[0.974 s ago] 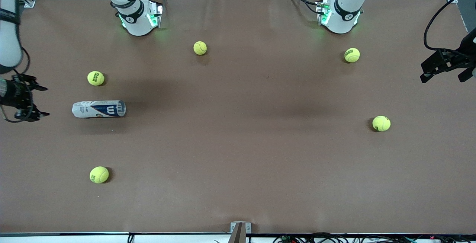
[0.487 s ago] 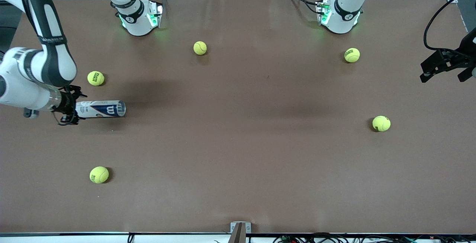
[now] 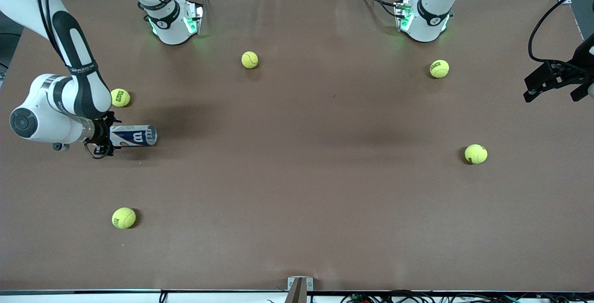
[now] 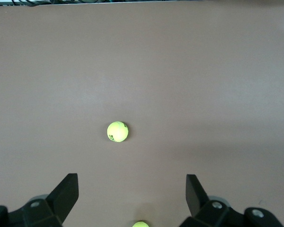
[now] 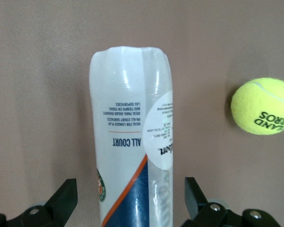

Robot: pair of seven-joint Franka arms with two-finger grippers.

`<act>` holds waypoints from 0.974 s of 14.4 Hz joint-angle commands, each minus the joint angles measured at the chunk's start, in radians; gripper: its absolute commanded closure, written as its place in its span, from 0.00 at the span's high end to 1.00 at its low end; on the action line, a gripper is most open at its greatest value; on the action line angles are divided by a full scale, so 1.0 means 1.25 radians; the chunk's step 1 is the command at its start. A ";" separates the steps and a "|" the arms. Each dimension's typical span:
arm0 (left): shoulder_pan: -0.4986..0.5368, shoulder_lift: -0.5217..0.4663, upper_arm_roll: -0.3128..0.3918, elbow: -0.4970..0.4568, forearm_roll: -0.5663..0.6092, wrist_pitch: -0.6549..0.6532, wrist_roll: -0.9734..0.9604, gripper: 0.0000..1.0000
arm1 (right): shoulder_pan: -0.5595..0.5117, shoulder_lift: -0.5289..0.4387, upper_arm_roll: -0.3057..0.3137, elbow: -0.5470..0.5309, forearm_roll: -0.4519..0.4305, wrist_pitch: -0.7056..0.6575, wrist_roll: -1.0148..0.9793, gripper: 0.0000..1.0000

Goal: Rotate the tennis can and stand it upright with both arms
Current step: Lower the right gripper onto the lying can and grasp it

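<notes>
The tennis can (image 3: 137, 135) lies on its side on the brown table near the right arm's end, with its metal rim toward the table's middle. My right gripper (image 3: 107, 136) is low over the can's white end. In the right wrist view the can (image 5: 132, 118) runs between the open fingers (image 5: 66, 191), with a gap on each side. My left gripper (image 3: 554, 85) hangs open and empty over the left arm's end of the table, and in the left wrist view (image 4: 131, 182) nothing is between its fingers.
Several yellow-green tennis balls lie about. One (image 3: 120, 97) is close beside the can, farther from the front camera, and it also shows in the right wrist view (image 5: 262, 106). Another (image 3: 124, 217) is nearer the front camera. Others (image 3: 249, 60) (image 3: 475, 153) lie apart.
My right arm has swung in from the table's end and brought its open gripper down around the can's white end. The can and the left arm have not moved.
</notes>
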 commanded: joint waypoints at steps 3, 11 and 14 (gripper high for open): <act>0.002 0.001 -0.001 0.010 0.009 -0.016 0.006 1.00 | -0.027 0.020 0.002 -0.033 -0.011 0.066 -0.058 0.97; 0.002 0.001 -0.001 0.010 0.009 -0.016 0.005 1.00 | -0.020 0.031 0.002 -0.050 -0.011 0.076 -0.079 0.64; 0.002 0.001 -0.001 0.009 0.009 -0.016 0.005 1.00 | -0.007 0.022 0.004 -0.028 -0.011 0.023 -0.079 0.59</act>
